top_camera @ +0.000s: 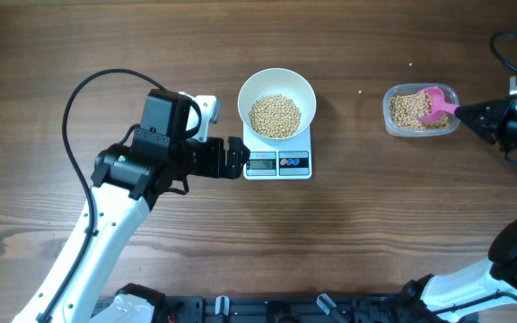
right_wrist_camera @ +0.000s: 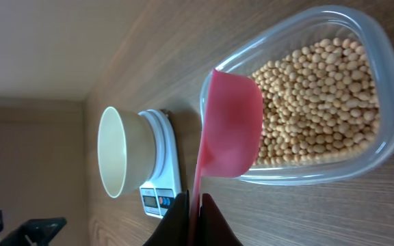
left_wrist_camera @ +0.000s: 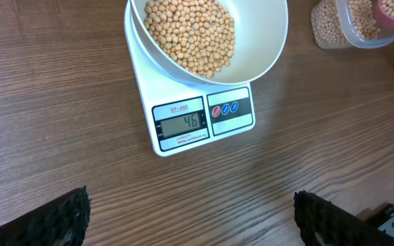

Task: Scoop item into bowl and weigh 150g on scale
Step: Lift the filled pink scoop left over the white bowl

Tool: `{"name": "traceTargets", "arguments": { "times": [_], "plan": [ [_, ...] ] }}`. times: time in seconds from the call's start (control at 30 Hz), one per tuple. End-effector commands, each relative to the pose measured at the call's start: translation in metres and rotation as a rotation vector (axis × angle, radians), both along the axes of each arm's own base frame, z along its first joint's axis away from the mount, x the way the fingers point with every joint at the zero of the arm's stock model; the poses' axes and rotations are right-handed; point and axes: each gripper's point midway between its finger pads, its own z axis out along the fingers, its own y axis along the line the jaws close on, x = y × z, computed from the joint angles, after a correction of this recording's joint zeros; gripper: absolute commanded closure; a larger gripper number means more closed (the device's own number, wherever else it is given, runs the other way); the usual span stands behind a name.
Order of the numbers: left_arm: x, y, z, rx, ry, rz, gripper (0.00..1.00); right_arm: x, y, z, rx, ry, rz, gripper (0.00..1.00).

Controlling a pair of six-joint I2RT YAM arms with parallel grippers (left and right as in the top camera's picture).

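L fingers (top_camera: 237,158) spread wide just beside scale (top_camera: 276,165); R fingers (top_camera: 467,112) clamp pink scoop (right_wrist_camera: 231,123) over tub (right_wrist_camera: 391,82) w/ beans (right_wrist_camera: 313,102).

The wooden table (top_camera: 240,242) carries the scale (top_camera: 277,164) and a clear tub (top_camera: 388,109).

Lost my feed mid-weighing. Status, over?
Left tool open, beside scale. Right tool shut on pink scoop, at tub. Bowl on scale, beans inside, display looks like 46. Nothing between tub and bowl.
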Motion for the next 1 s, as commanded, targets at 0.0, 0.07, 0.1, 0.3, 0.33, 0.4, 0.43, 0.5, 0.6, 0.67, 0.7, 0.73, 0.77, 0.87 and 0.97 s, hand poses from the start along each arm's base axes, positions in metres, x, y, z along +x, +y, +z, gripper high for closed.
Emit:
{"name": "traceTargets", "arguments": {
  "times": [0.0,0.07,0.1,0.3,0.33,0.4,0.43,0.5,0.6,0.67,0.7,0.73,0.77,0.87,0.97],
  "plan": [
    [-0.002,-0.003,-0.003,-0.001,0.003,-0.023,0.0,0.002,0.01,0.01,0.093,-0.072,0.029,0.96],
    [-0.002,-0.003,-0.003,-0.001,0.003,-0.023,0.0,0.003,0.013,0.016,0.119,-0.099,0.039,0.96],
    [-0.002,-0.003,-0.003,-0.001,0.003,-0.023,0.0,0.003,0.015,0.019,0.134,-0.108,0.04,0.96],
    [-0.002,-0.003,-0.003,-0.001,0.003,-0.023,0.0,0.005,0.023,0.038,0.235,-0.171,0.048,0.96],
    [-0.002,-0.003,-0.003,-0.001,0.003,-0.023,0.0,0.006,0.024,0.041,0.253,-0.183,0.051,0.96],
    [-0.002,-0.003,-0.003,-0.001,0.003,-0.023,0.0,0.007,0.028,0.046,0.276,-0.201,0.06,0.96],
    [-0.002,-0.003,-0.003,-0.001,0.003,-0.023,0.0,0.007,0.031,0.047,0.285,-0.203,0.067,0.96],
    [-0.002,-0.003,-0.003,-0.001,0.003,-0.023,0.0,0.009,0.04,0.051,0.304,-0.21,0.088,0.96],
    [-0.002,-0.003,-0.003,-0.001,0.003,-0.023,0.0,0.011,0.057,0.056,0.336,-0.218,0.132,0.96],
    [-0.002,-0.003,-0.003,-0.001,0.003,-0.023,0.0,0.013,0.073,0.06,0.359,-0.228,0.173,0.96],
    [-0.002,-0.003,-0.003,-0.001,0.003,-0.023,0.0,0.014,0.081,0.062,0.374,-0.229,0.194,0.96],
    [-0.002,-0.003,-0.003,-0.001,0.003,-0.023,0.0,0.014,0.089,0.062,0.382,-0.217,0.21,0.96],
    [-0.002,-0.003,-0.003,-0.001,0.003,-0.023,0.0,0.015,0.096,0.062,0.39,-0.206,0.225,0.96],
    [-0.002,-0.003,-0.003,-0.001,0.003,-0.023,0.0,0.018,0.12,0.063,0.407,-0.179,0.277,0.96],
    [-0.002,-0.003,-0.003,-0.001,0.003,-0.023,0.0,0.021,0.142,0.063,0.417,-0.162,0.329,0.96]
  ]
}}
